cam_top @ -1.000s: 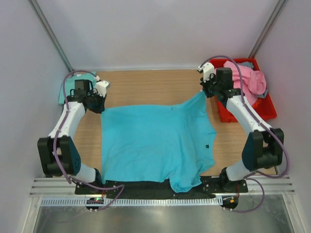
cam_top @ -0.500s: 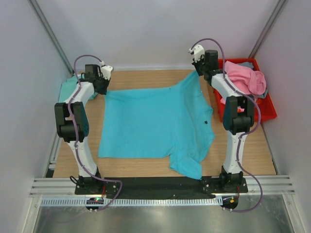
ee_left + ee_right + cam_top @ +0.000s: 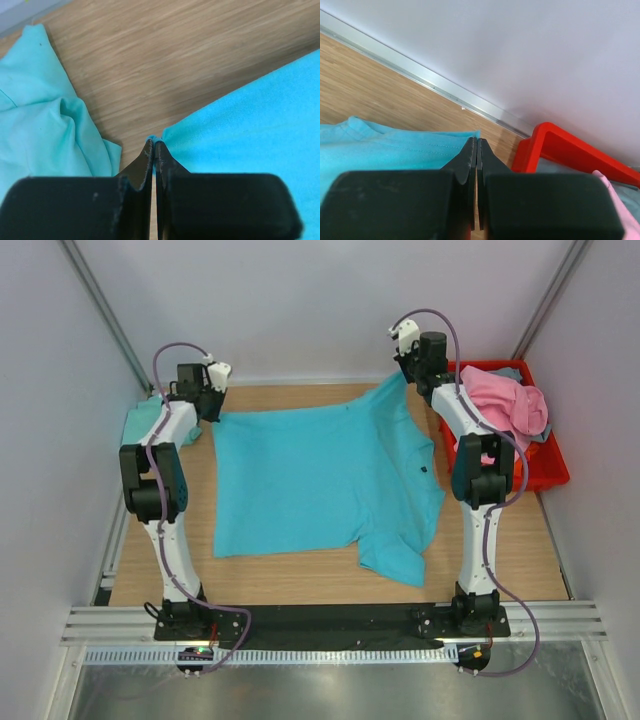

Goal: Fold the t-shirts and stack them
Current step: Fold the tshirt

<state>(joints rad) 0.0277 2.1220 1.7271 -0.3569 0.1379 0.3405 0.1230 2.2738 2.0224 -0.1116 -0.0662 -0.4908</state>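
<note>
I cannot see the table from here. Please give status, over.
Left jaws, right jaws shut on turquoise t-shirt far corners. Shirt spread on table. Mint-green t-shirt by left arm, red bin by right.

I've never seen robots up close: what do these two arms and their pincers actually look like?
The left arm and right arm have white segments joined by chunky black joints, with thin purple cables looping along them. The left gripper and right gripper end in flat black fingers tapering to points.
</note>
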